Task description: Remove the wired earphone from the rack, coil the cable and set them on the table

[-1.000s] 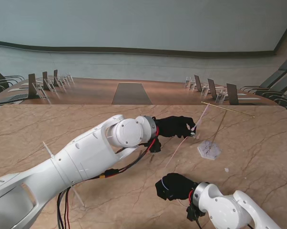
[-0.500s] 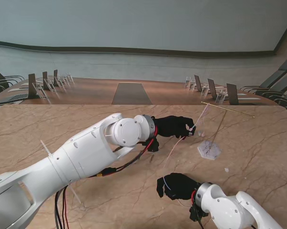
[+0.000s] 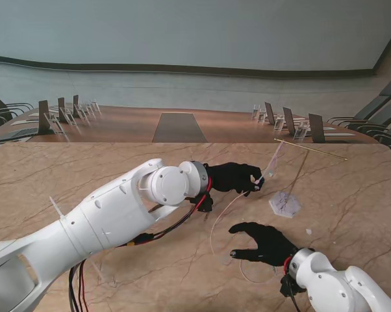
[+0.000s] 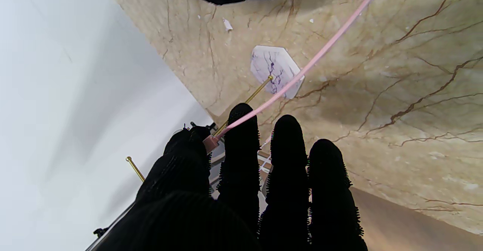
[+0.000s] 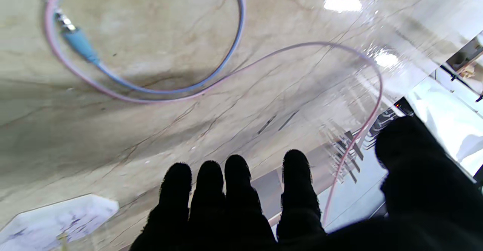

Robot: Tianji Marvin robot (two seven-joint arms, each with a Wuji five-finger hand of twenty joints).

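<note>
Wired earphone cable (image 3: pixel 216 218): in the stand view you see it run as a thin pink line from the left hand (image 3: pixel 234 177) down to the marble table (image 3: pixel 85 175), where it curves into a loose loop beside the right hand (image 3: pixel 264 244). Your left hand pinches the cable near the rack (image 3: pixel 285 203), whose hexagonal base sits right of it. Your right hand is spread, fingers apart, holding nothing.

In the left wrist view, thumb and index finger (image 4: pixel 241 130) close on a small pink fitting (image 4: pixel 210 142), and the cable (image 4: pixel 313 60) leads away taut across the rack base (image 4: pixel 275 70).

In the right wrist view, the fingers (image 5: pixel 234 183) stand apart over the table; the cable (image 5: pixel 158 92) lies coiled there, with its blue plug (image 5: pixel 77 43) inside the loop.
</note>
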